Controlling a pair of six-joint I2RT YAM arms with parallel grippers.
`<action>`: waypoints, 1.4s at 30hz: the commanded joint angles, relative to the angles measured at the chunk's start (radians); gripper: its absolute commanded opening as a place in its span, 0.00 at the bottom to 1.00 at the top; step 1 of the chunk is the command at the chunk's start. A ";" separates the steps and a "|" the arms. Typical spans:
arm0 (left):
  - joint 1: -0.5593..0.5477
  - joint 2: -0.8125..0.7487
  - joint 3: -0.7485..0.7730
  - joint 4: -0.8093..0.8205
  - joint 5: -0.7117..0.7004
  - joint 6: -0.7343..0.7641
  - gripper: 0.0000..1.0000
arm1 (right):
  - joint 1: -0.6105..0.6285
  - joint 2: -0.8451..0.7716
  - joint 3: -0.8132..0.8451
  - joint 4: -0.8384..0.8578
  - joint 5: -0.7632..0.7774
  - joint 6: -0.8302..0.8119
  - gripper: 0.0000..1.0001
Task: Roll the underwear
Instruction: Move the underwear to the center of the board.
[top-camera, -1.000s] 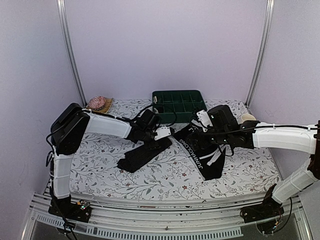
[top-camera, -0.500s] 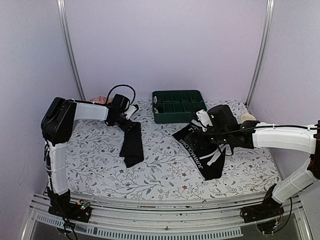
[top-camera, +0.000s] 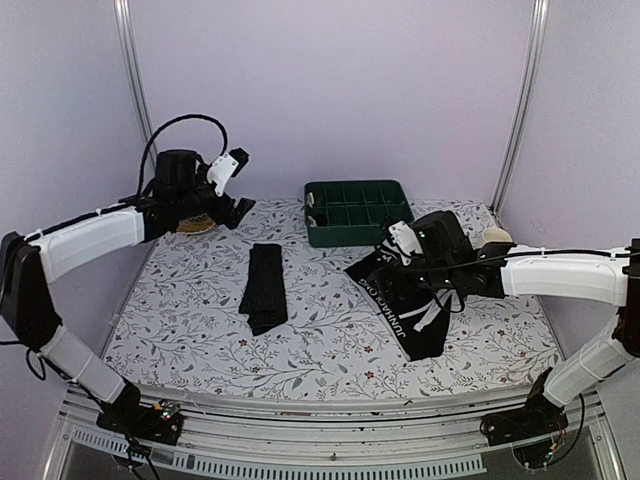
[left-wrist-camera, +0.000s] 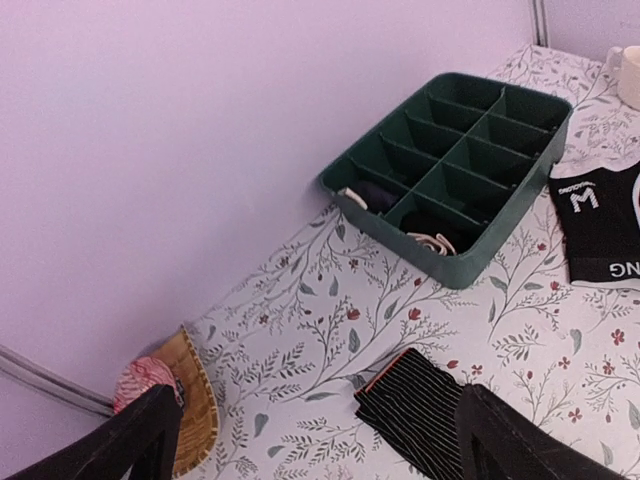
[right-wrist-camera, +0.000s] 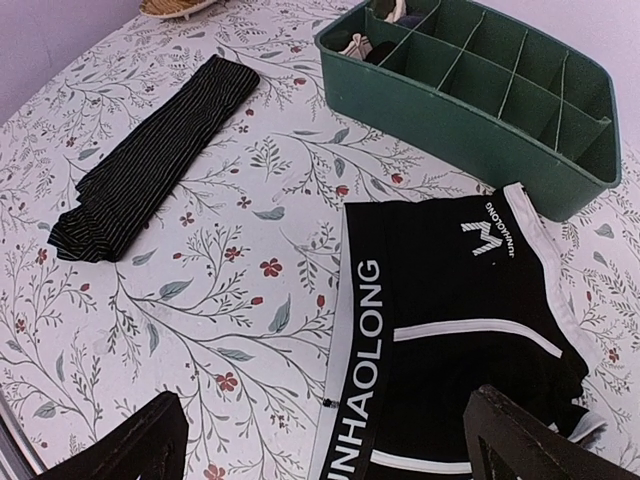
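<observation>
Left claw (left-wrist-camera: 318, 400): jaws wide apart with nothing between them, raised above the far left corner of the floral-print bench (top-camera: 330, 340).
- Below it, nearer its right finger, lies one end of the black finely striped fabric underwear (left-wrist-camera: 418, 398). It is folded into a long narrow strip with an orange edge at that end, flat on the bench and apart from the claw.
- Beyond the claw is a dark green plastic compartment tray (left-wrist-camera: 500, 210), with a few cells holding dark items.
- By its left finger is a woven basket (left-wrist-camera: 200, 400) with something pink in it.

Right claw (right-wrist-camera: 325, 400): jaws wide, gripping nothing.
- It hovers over the black boxer briefs with white stripes and lettered waistband (right-wrist-camera: 450, 290), which are spread flat, waistband directly beneath.
- It seems clear of the cloth, though height is hard to judge.
- The folded strip lies ahead and to this claw's left.
</observation>
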 joint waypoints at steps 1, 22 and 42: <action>-0.003 -0.187 -0.245 0.107 0.095 0.204 0.99 | 0.013 0.007 -0.007 0.039 -0.020 -0.028 0.99; -0.004 -0.558 -0.927 0.241 0.473 0.907 0.99 | 0.172 0.084 0.005 0.122 -0.007 -0.156 0.99; -0.177 -0.143 -0.816 0.315 0.298 0.979 0.88 | 0.197 0.135 0.053 0.080 0.051 -0.147 0.99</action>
